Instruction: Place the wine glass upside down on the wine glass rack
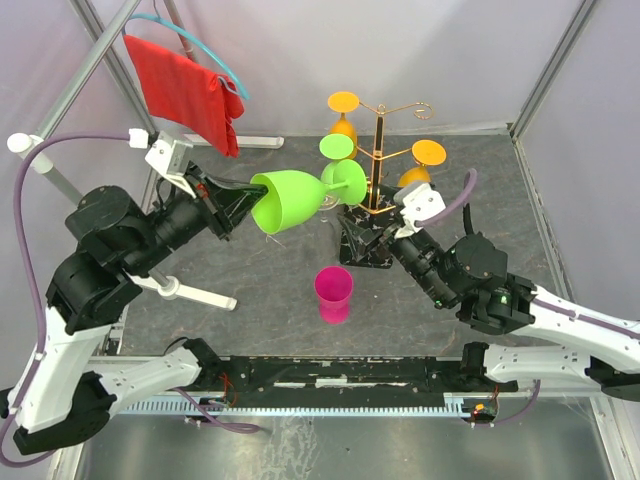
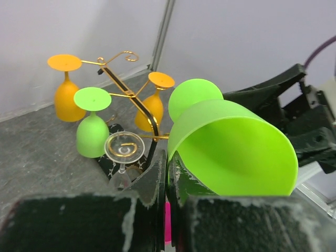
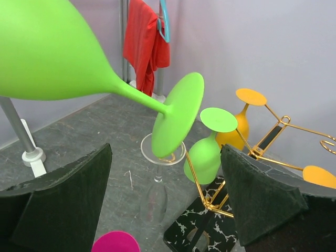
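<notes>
**Item 1: lime-green plastic wine glass (image 1: 290,200).** It was held in the air on its side, with its mouth toward the left arm and its round foot pointing at the rack. It was not inverted and touched no part of the rack.

**Item 2: left gripper (image 2: 167,173).** It was clenched on the rim of the lime-green glass's bowl and carried the glass alone.

**Item 3: right gripper (image 3: 165,155).** It was released, with the jaws standing wide and nothing between the pads. It was raised well above the marble base, facing the foot of the carried glass.

**Item 4: gold wire tree-shaped wine glass rack (image 1: 378,150), on a black white-veined marble base.** It stood upright toward the back of the dark grey table top (image 1: 250,270). Hanging foot-up on it were two orange glasses (image 1: 343,115), one smaller green glass (image 2: 92,131) and one clear glass (image 2: 124,147). A spiral-ended arm at the top appeared to be free.

**Item 5: sundries.** A magenta cup (image 1: 333,293) stood on the table in front of the rack. A red cloth (image 1: 185,90) hung on a blue hanger at the back left.

**Progress, as judged.**
- Done: the glass had been picked up, lifted and brought close to the rack.
- Left: turning the glass bowl-down, sliding its stem into a free arm so the foot rests on the wire, and letting go.
- The neighbouring glasses crowded the approach, so a knock looked possible.
</notes>
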`<state>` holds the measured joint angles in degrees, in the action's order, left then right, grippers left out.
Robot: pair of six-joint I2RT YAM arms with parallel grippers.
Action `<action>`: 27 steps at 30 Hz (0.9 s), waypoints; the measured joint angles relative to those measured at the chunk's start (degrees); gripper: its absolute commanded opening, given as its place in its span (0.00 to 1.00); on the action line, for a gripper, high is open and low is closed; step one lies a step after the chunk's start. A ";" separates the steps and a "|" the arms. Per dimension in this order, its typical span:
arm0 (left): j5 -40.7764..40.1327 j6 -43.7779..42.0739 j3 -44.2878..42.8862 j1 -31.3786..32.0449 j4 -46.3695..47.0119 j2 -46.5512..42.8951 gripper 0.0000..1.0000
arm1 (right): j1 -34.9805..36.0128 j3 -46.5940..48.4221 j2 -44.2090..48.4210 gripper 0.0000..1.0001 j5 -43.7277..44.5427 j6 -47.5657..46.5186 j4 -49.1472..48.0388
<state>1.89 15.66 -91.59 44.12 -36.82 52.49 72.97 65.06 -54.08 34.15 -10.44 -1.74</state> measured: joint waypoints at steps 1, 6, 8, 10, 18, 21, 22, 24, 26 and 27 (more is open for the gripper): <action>0.48 0.13 0.04 0.00 0.26 -0.24 0.03 | -0.04 0.00 -0.17 0.88 0.44 -0.11 -0.07; 3.02 0.26 0.26 0.00 0.98 -1.22 0.03 | -0.46 -0.04 -0.96 0.71 0.55 -0.39 -0.48; 3.91 0.35 0.59 0.00 1.09 -1.57 0.04 | -0.66 -0.04 -1.16 0.62 0.31 -0.42 -0.59; 4.61 0.37 1.07 0.00 1.22 -1.73 0.05 | -0.72 -0.11 -1.33 0.56 -0.04 -0.39 -0.83; 5.29 0.37 4.46 -0.04 1.64 -2.43 0.15 | -0.92 -1.22 -1.25 0.26 -0.90 -0.33 -2.14; 5.22 0.37 5.86 -0.07 2.54 -3.61 0.21 | -1.09 -1.22 -1.25 0.11 -0.72 0.17 -2.71; 5.18 0.37 6.29 -0.07 2.75 -4.02 0.25 | -1.09 -1.22 -1.18 0.06 -0.81 0.55 -3.67; 4.98 0.37 6.91 -0.07 2.69 -4.50 0.36 | -1.09 -1.22 -0.96 0.01 -0.94 1.16 -5.29; 4.90 0.42 7.54 -0.07 2.71 -4.70 0.51 | -1.03 -1.20 -0.72 0.01 -0.92 1.55 -6.95; 4.96 0.50 7.78 -0.07 2.73 -4.72 0.59 | -1.03 -1.20 -0.72 0.01 -0.79 1.46 -7.17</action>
<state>6.85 16.16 -83.81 44.05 -34.09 47.77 71.94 63.86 -54.81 33.36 -8.97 -8.91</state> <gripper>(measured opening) 0.407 0.025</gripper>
